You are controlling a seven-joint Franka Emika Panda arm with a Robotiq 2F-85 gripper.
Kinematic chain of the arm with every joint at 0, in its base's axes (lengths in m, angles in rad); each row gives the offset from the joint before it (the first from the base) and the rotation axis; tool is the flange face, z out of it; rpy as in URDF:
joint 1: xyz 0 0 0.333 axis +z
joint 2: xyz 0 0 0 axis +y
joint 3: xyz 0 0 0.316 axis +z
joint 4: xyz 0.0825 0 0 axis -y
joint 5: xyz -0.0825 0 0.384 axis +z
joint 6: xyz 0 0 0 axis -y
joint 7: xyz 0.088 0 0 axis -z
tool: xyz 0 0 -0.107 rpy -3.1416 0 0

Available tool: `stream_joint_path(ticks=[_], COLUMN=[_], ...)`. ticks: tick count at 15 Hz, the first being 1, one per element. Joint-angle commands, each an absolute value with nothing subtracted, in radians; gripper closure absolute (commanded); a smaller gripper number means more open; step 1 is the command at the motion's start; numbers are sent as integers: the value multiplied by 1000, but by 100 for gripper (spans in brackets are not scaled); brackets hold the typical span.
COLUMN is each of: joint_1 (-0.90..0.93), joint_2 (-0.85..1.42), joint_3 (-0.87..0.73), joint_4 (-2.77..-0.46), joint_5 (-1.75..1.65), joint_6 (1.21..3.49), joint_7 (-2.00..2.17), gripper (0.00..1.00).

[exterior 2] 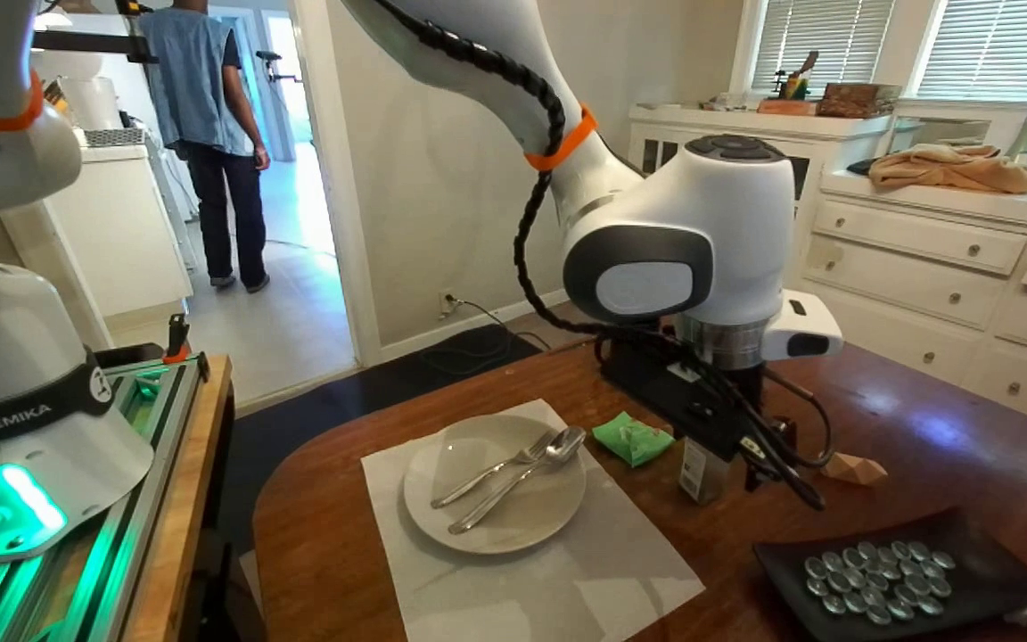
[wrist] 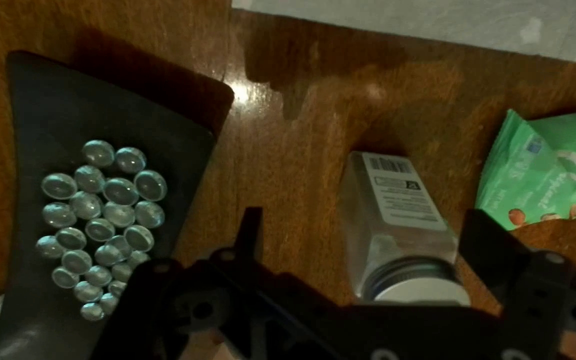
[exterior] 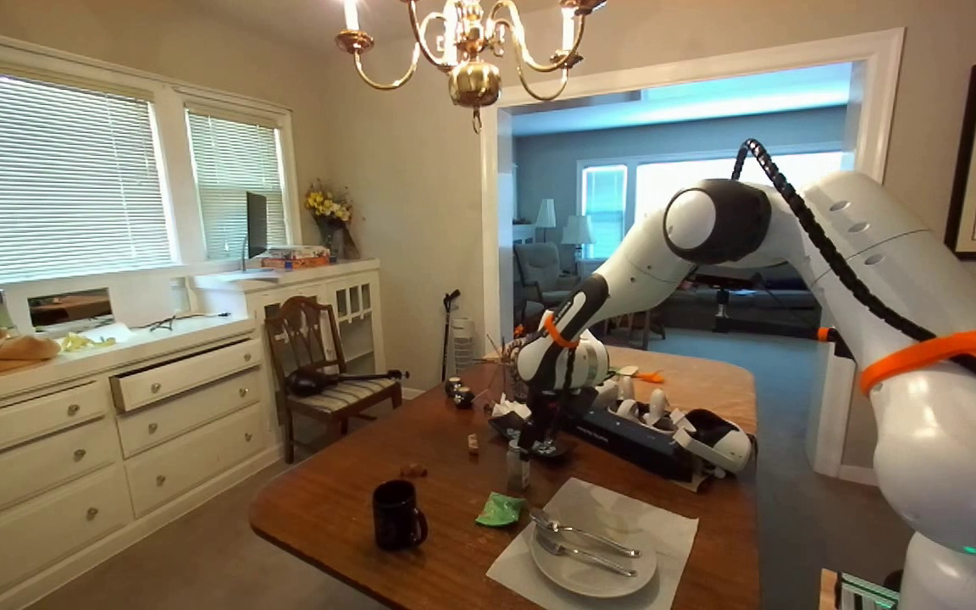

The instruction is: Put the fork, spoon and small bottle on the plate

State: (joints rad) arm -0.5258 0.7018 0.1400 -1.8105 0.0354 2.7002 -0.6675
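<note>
The small bottle (wrist: pixel 398 200), clear with a white label and a white-topped cap, stands upright on the wooden table. In the wrist view it lies between the fingers of my open gripper (wrist: pixel 365 217), with a wide gap on the left. On the right the finger looks very close; whether it touches, I cannot tell. Both exterior views show the bottle (exterior 2: pixel 694 473) beneath the wrist, partly covered by it. The white plate (exterior 2: pixel 442 455) holds the fork (exterior 2: pixel 482 476) and the spoon (exterior 2: pixel 565 443), lying side by side with their heads toward the bottle's side.
A green packet (exterior 2: pixel 631 439) lies close beside the bottle, between it and the plate. Under the plate is a pale placemat (exterior 2: pixel 603 544). A dark tray of glass beads (wrist: pixel 188 135) sits on the bottle's other side. A black mug (exterior: pixel 396 515) stands near the table edge.
</note>
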Motion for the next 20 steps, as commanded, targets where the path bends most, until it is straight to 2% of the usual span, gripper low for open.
stream_joint_path(ticks=[1,5,6,8,13,20], joint_1=[-527,-513,-509,-506,-479,-465], joint_2=[767,778,779,781,781,727], joint_3=[158,152,149,147,130,125], joint_4=[-1735,-1742,-1745,-1744,-1749,-1830], joint_5=[73,74,72,70,50,48], joint_6=[2650,2661,2666,2668,2698,2734], joint_7=[-729,-748,-749,-758,-770,-792], gripper=[0,0,20,32,74,75])
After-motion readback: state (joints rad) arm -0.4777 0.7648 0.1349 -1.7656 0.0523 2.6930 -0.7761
